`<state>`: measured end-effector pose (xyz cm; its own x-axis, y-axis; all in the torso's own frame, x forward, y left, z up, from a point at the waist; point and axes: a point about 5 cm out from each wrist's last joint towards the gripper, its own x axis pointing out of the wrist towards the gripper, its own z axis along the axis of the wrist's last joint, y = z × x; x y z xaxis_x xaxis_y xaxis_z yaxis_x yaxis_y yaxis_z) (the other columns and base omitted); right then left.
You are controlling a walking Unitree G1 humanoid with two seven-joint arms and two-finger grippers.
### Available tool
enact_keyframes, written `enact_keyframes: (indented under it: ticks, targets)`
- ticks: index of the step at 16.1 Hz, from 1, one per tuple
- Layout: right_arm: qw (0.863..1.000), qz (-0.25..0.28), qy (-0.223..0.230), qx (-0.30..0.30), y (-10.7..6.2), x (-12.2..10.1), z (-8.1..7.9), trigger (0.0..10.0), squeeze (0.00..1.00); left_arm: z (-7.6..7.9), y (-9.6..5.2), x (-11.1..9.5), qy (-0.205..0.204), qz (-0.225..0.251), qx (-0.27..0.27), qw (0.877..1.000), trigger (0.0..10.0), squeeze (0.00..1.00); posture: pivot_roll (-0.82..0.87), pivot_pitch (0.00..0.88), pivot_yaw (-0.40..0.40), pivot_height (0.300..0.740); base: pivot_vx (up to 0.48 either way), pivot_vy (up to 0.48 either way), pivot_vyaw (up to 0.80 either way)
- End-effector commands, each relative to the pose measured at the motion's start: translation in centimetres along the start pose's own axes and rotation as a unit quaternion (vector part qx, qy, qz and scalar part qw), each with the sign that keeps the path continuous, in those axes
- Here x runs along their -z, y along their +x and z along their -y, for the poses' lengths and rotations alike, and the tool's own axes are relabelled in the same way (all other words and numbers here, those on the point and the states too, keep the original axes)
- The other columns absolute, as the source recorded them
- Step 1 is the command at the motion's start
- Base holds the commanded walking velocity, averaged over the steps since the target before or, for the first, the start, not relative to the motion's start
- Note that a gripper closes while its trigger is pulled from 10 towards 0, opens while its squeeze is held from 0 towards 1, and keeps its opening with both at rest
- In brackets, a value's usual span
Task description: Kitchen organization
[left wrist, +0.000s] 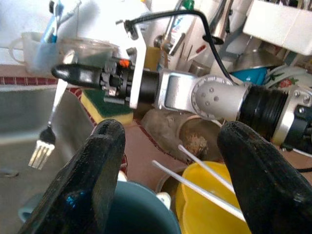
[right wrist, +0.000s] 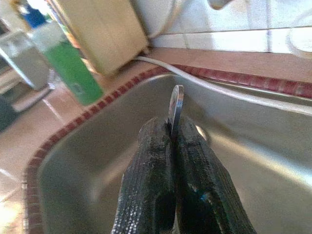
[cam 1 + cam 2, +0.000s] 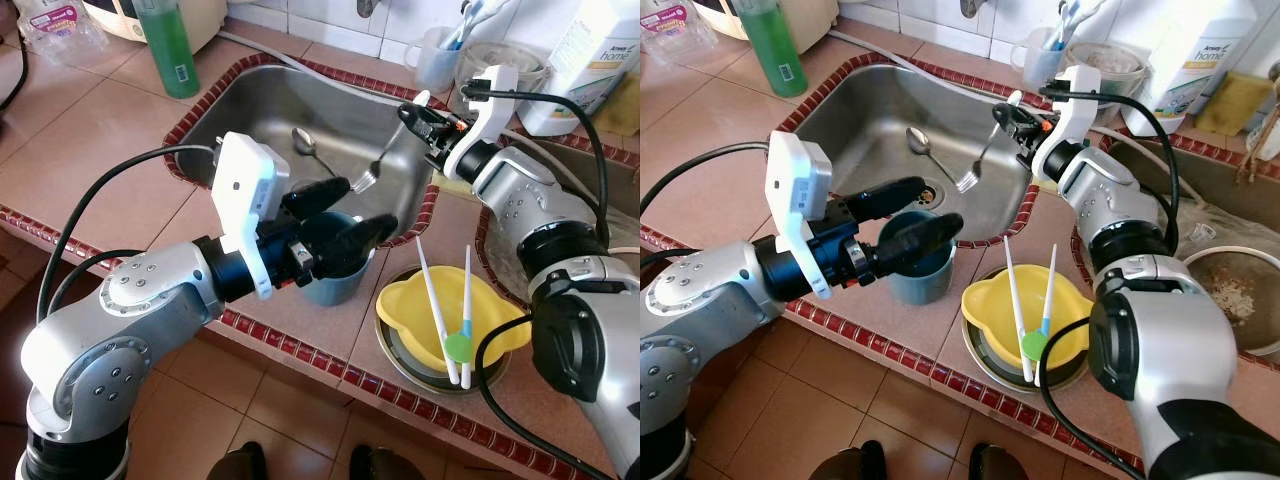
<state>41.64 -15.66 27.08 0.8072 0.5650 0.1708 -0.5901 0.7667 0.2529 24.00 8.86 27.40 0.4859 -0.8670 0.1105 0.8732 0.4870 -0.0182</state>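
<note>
The right gripper [image 3: 418, 108] has its jaws clenched on the handle of a fork [image 3: 385, 155], which hangs tines-down over the sink [image 3: 250, 100]. The left gripper [image 3: 340, 215] hovers with jaws released around the rim of a blue cup [image 3: 335, 280] on the bench [image 3: 90, 140]. A spoon [image 3: 305, 143] lies in the sink. This looks like cutlery sorting: next, the fork likely needs carrying over the cup and lowering in.

A green bottle [image 3: 168, 45] stood on the tiled counter [image 3: 90, 140], and a white detergent bottle [image 3: 585, 65] stood behind the sink.
</note>
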Motion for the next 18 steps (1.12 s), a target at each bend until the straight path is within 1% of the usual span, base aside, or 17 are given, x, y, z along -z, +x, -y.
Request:
enact_keyframes:
  ticks: [1,3,8,10,12,13,14,16,17,18]
  targets:
    - [1.000,0.004,0.013,-0.019,0.2,-0.4,-0.3,10.0,1.00,0.7,-0.1,-0.2,0.009,-0.006,0.013,1.000,10.0,0.00,-0.09,0.265,-0.034,0.740,0.000,0.000,0.00]
    - [1.000,0.001,0.020,-0.023,0.1,-0.3,-0.3,10.0,1.00,0.8,-0.1,-0.1,0.006,-0.006,0.012,1.000,10.0,0.00,-0.09,0.261,-0.036,0.740,0.000,0.000,0.00]
    - [0.999,-0.011,0.011,-0.030,0.2,0.1,-0.4,10.0,1.00,0.7,-0.3,0.1,0.008,-0.013,0.006,1.000,10.0,0.00,-0.09,0.244,-0.043,0.740,0.000,0.000,0.00]
    - [0.999,-0.016,0.005,-0.032,0.2,0.3,-0.4,10.0,1.00,0.7,-0.3,0.1,0.007,-0.013,0.004,1.000,10.0,0.00,-0.09,0.237,-0.044,0.740,0.000,0.000,0.00]
    - [0.999,-0.006,-0.013,-0.036,0.3,-0.3,-0.6,10.0,1.00,0.5,-0.3,0.0,0.013,-0.010,-0.005,1.000,10.0,0.00,-0.08,0.232,-0.046,0.740,0.000,0.000,0.00]
    - [0.999,0.005,-0.033,-0.034,0.5,-0.8,-0.8,10.0,1.00,0.1,-0.4,0.0,0.021,-0.010,-0.021,1.000,10.0,0.00,-0.08,0.228,-0.046,0.740,0.000,0.000,0.00]
    - [0.999,0.014,-0.040,-0.034,0.6,-1.1,-0.9,10.0,1.00,-0.1,-0.4,0.1,0.026,-0.012,-0.031,0.999,10.0,0.00,-0.08,0.225,-0.047,0.740,0.000,0.000,0.00]
    - [0.996,0.047,-0.068,-0.038,0.5,-2.4,-1.0,10.0,1.00,-0.5,-0.5,0.0,0.033,-0.008,-0.043,0.998,10.0,0.00,-0.07,0.216,-0.049,0.740,0.000,0.000,0.00]
    - [0.994,0.071,-0.071,-0.034,0.2,-3.4,-0.9,10.0,1.00,-1.0,-0.5,-0.1,0.037,-0.006,-0.059,0.998,10.0,0.00,-0.07,0.198,-0.048,0.740,0.000,0.000,0.00]
    - [0.990,0.104,-0.090,-0.031,-0.3,-4.8,-0.7,10.0,1.00,-2.0,-0.6,-0.1,0.058,-0.005,-0.095,0.994,10.0,0.00,-0.07,0.182,-0.043,0.740,0.000,0.000,0.00]
